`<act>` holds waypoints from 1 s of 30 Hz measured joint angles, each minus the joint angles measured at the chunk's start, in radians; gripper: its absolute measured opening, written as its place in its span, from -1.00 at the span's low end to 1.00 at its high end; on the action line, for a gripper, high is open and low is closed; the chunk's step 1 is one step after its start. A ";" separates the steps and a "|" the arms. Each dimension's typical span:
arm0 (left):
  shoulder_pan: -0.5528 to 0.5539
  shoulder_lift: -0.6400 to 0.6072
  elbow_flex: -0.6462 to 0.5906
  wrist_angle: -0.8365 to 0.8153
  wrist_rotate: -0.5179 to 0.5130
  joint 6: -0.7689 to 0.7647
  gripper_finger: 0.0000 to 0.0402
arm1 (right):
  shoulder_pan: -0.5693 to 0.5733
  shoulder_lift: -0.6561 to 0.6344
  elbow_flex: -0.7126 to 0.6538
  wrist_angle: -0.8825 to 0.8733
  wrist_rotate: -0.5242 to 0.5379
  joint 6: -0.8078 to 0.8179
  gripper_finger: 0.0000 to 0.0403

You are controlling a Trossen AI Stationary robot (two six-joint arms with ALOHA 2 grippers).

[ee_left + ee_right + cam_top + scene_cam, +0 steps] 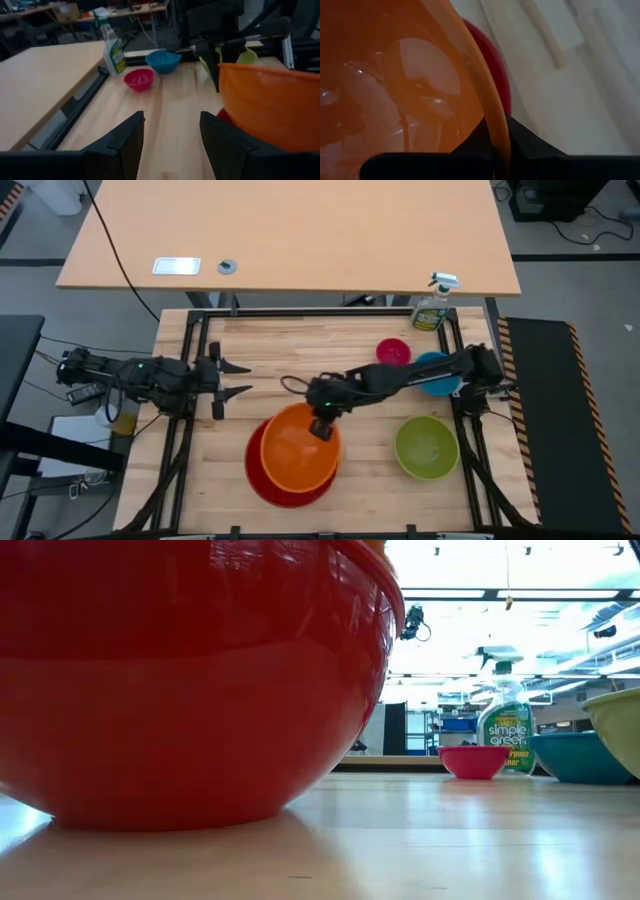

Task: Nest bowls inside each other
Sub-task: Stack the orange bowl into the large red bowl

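Note:
An orange bowl [298, 445] sits tilted over a larger red bowl [272, 486] near the table's front edge. My right gripper [322, 427] is shut on the orange bowl's rim. My left gripper [243, 378] hangs open at the table's left, clear of everything, and looks across at the bowls [172, 125]. A small pink bowl [393, 352] and a blue bowl [436, 372] stand on their bases at the far right; my right arm partly covers the blue one. A lime green bowl [427, 446] stands at the near right. My right gripper pinches the orange bowl's rim [490, 115] on its far right side, with one finger inside the bowl and one outside. The fingers slant down from the table's right and far side. The bowl is tilted, its held side raised, its underside down in the red bowl [225, 116].
A green spray bottle [432, 306] stands at the table's far right corner, next to the pink bowl. Dark frame rails run along the table's left, right and far edges. Bare wood lies between my left gripper and the pink bowl.

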 joint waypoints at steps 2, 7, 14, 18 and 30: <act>0.000 0.001 0.000 0.001 0.024 0.000 -0.02 | 0.001 0.048 0.053 -0.017 0.030 -0.028 -0.88; 0.000 0.001 0.000 0.007 0.048 -0.001 -0.02 | 0.001 0.163 0.132 -0.045 0.007 -0.051 -0.87; 0.000 0.001 0.000 0.007 0.048 0.000 -0.02 | -0.010 0.214 0.148 -0.134 -0.046 -0.093 -0.83; 0.000 0.002 0.000 0.007 0.048 0.013 -0.02 | -0.011 0.209 0.148 -0.194 -0.047 -0.145 -0.73; 0.000 0.003 0.000 0.005 0.048 0.016 -0.02 | -0.017 0.195 0.254 -0.425 -0.023 -0.117 -0.13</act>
